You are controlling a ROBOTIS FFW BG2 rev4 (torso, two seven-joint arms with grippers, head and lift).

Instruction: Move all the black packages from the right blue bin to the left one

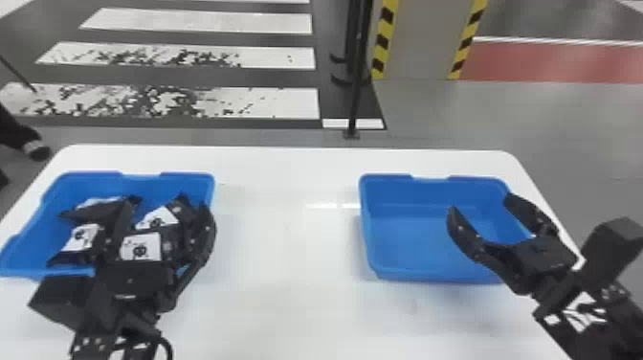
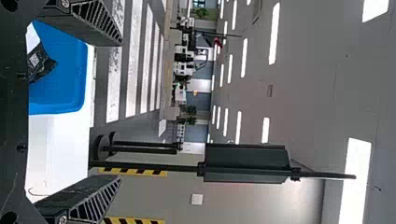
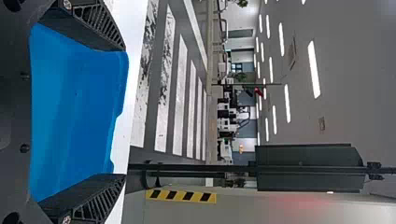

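Black packages (image 1: 140, 246) lie in the left bin (image 1: 138, 176), lower left of the head view, near the wide-spread left gripper (image 1: 166, 205), and with the right gripper (image 1: 481, 203) also spread, by the right bin (image 1: 406, 239), lower right, the transfer looks done, calling only for withdrawal.

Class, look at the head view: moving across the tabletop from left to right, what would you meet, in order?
Left blue bin with black packages in it → middle stretch of the white table → right blue bin
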